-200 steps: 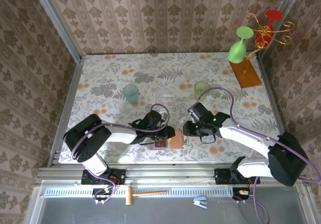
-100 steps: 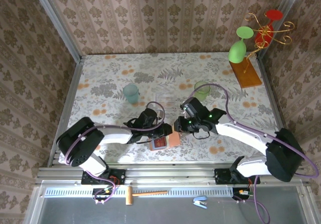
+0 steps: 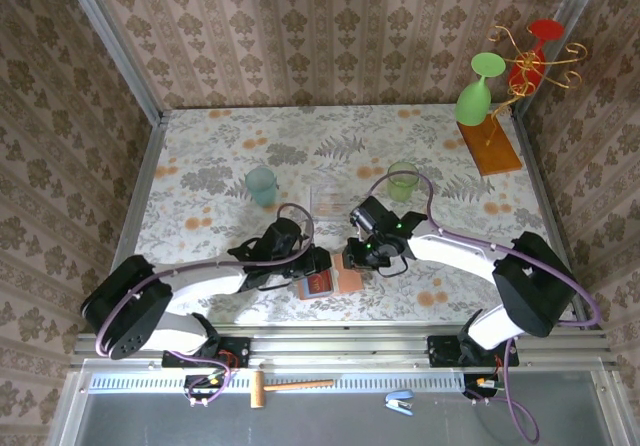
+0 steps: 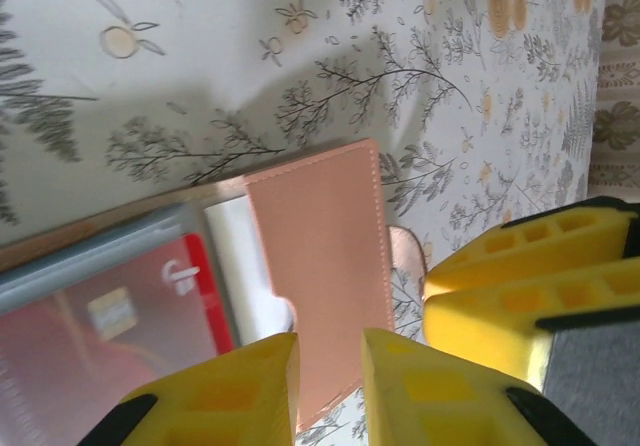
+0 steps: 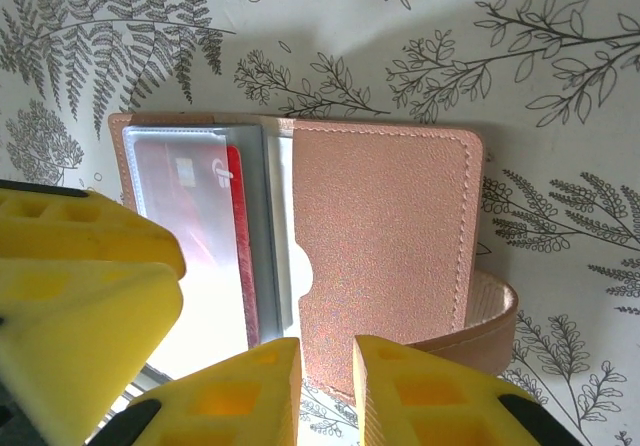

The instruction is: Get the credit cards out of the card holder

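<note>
Top external view first. Finds the card holder lying open and flat on the flowered table, with tan leather on its right half and a red credit card on its left half. Places the left gripper against the holder's left rear edge and the right gripper against its right rear corner, both low over it. Sets a clear plastic box just behind the holder, a teal cup behind and to its left, and a green cup behind and to its right.

Left wrist next. Looks along the left gripper, jaws nearly together, empty above the near edge of the holder's tan flap, which shows through the narrow gap. Catches the red credit card tucked under a clear sleeve left of that flap, and the right gripper's yellow fingers just right of the holder.

Right wrist last. Shows the right gripper likewise empty above the tan flap, jaws narrow. Has the red credit card sitting inside the sleeve, left of the flap, with the left gripper over the holder's left end. Picks out a leather strap curling from the holder's right edge.
</note>
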